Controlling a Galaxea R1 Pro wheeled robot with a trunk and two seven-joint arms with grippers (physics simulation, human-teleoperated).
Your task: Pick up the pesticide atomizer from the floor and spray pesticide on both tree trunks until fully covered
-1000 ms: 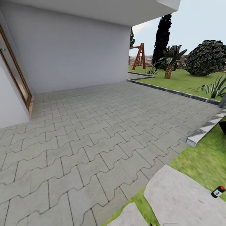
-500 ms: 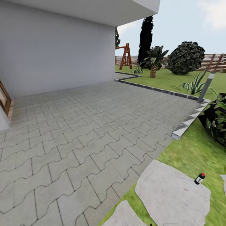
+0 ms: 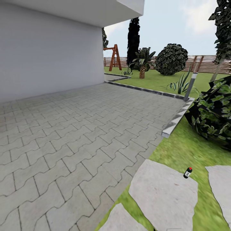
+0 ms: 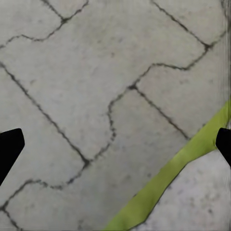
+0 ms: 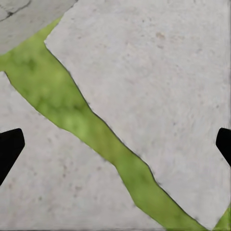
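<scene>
View swung right; atomizer [image 3: 187, 172] now nearer picture's centre

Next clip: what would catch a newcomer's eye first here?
The wide paved patio beside the white house wall covers the head view's left and middle. At lower right, a small dark atomizer with a red cap sits at the edge of a grey stepping stone in the lawn.

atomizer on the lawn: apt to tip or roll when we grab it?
The pesticide atomizer looks small, slim and upright at the edge of a stepping stone, so a nudge probably topples it. Its round body may then roll. Likely rigid and light.
</scene>
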